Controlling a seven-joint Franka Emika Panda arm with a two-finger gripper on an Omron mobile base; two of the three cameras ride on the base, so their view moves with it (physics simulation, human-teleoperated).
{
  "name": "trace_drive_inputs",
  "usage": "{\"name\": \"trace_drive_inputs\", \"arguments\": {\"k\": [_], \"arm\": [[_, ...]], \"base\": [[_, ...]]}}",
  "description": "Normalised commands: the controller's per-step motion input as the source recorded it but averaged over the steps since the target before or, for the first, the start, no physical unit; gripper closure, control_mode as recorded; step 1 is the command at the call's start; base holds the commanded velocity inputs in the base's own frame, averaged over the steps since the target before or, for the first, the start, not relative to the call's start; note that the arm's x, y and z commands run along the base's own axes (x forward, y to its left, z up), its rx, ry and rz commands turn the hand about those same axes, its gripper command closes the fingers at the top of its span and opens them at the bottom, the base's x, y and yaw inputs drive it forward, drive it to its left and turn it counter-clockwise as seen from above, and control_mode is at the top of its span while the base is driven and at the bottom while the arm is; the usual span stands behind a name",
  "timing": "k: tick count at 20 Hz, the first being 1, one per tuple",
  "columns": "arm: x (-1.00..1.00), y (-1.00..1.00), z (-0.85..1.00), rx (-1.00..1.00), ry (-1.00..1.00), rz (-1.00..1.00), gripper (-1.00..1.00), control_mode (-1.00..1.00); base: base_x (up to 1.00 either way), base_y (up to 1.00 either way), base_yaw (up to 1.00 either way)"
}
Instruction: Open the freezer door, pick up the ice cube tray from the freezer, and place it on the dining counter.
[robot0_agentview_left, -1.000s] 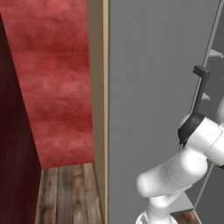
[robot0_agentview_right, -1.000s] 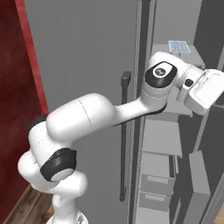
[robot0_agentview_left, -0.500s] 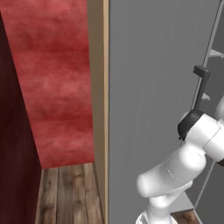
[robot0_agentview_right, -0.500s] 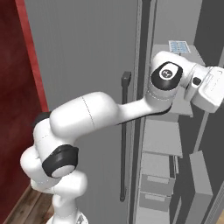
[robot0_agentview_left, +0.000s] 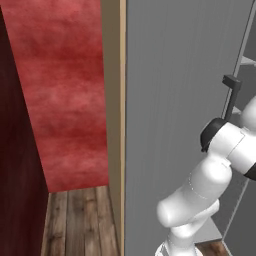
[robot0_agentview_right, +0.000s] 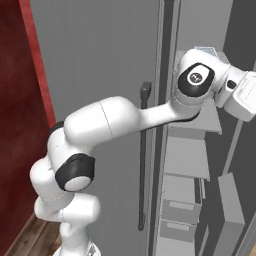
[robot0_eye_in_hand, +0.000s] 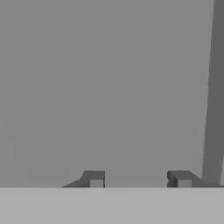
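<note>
The door next to the open freezer is a tall flat matte grey panel with fine vertical brushing, standing closed. A long thin dark-grey bar handle (robot0_agentview_right: 142, 165) runs vertically down its edge. At 3 o'clock of the handle lies the open freezer (robot0_agentview_right: 187, 160), its grey interior crossed by light grey horizontal shelves, with drawer-like boxes lower down. The ice cube tray (robot0_agentview_right: 207, 50) shows as a small pale blue-grey gridded corner on an upper shelf at about 1 o'clock in the right base view, mostly hidden behind the arm's wrist.
</note>
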Motion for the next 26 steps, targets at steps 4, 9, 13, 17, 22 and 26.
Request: {"name": "trace_drive_inputs", "arguments": {"k": [4, 9, 13, 17, 22, 26], "arm": [[-0.38, 0.69, 0.00, 0.00, 0.01, 0.16, -1.00, -1.00], [-0.46, 0.99, 0.06, 0.00, 0.05, 0.21, -1.00, -1.00], [-0.44, 0.96, 0.01, 0.00, 0.09, 0.25, -1.00, -1.00], [-0.47, 0.80, 0.00, 0.00, 0.10, 0.28, -1.00, -1.00], [-0.46, 0.74, 0.00, 0.00, 0.14, 0.31, -1.00, -1.00], [-0.44, 0.71, 0.00, 0.00, 0.15, 0.35, -1.00, -1.00]], "base": [[0.00, 0.00, 0.00], [0.00, 0.00, 0.00], [0.00, 0.00, 0.00], [0.00, 0.00, 0.00], [0.00, 0.00, 0.00], [0.00, 0.00, 0.00]]}}
